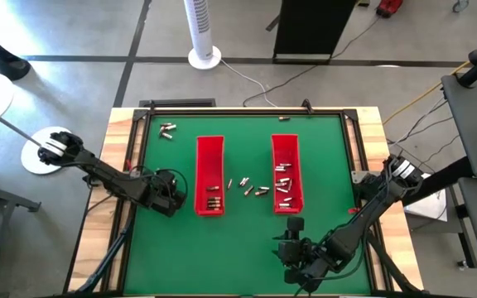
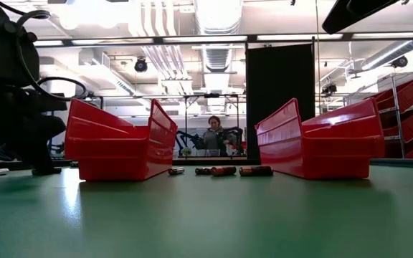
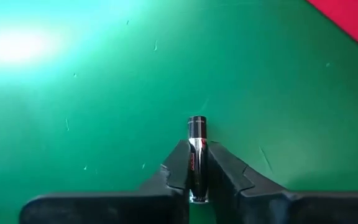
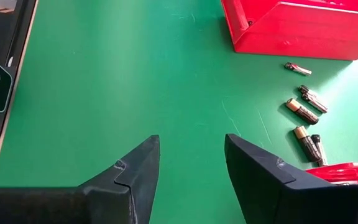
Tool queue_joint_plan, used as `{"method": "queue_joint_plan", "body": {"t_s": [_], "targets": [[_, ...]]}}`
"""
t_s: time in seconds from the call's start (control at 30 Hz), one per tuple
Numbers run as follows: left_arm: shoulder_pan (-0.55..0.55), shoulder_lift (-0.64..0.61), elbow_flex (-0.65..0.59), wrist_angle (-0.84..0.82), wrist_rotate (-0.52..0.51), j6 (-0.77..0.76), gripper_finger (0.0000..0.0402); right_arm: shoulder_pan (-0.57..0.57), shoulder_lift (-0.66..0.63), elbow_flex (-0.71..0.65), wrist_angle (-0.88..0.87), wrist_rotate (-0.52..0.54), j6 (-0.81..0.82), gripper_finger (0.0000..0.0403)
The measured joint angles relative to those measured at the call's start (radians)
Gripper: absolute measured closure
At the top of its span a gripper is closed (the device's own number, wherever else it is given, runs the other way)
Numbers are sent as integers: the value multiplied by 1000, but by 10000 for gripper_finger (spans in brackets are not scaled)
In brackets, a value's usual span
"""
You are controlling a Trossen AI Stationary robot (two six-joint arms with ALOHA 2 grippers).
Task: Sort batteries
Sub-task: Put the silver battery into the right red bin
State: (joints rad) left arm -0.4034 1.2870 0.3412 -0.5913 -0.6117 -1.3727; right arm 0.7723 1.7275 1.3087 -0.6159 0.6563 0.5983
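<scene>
- We find the left gripper (image 1: 172, 197) at the mat's 9 o'clock side, just beside the left red tray (image 1: 210, 175), its fingers pinching one battery (image 3: 197, 155) lengthwise, the far end protruding past the tips.
- Risk: the grip bears on a smooth round body; we judge it could roll or slide out during the carry and fall short of the tray wall.
- The right gripper (image 4: 188, 168) waits at 6 o'clock, fingers spread, nothing between them.
- Loose batteries (image 1: 251, 187) lie between the two trays at mat centre; a further cluster (image 1: 166, 130) sits at 10 o'clock.
- Risk: a low sweep by either arm could scatter them, or nudge the right red tray (image 1: 286, 170).
- Risk: we cannot read the held battery's type, so misplacement remains possible.
</scene>
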Motion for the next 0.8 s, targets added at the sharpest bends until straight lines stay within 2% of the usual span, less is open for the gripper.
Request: {"method": "queue_joint_plan", "body": {"t_s": [0.2, 0.3, 0.43, 0.63, 0.8], "targets": [[3, -51, 32, -84, 59, 28, 393, 0, -7, 0, -3, -1, -23, 237], [0, -105, 95, -191, 118, 92, 397, -7, -18, 1, -8, -1, -26, 238], [-2, -169, 208, -304, 103, 167, 399, -7, -18, 10, -14, 0, -40, 234], [-20, -210, 454, -502, 111, 233, 399, -7, -18, 8, -13, 0, -38, 227], [-91, -178, 693, -503, 88, 291, 399, -5, -17, -7, -12, 0, -22, 231]]}}
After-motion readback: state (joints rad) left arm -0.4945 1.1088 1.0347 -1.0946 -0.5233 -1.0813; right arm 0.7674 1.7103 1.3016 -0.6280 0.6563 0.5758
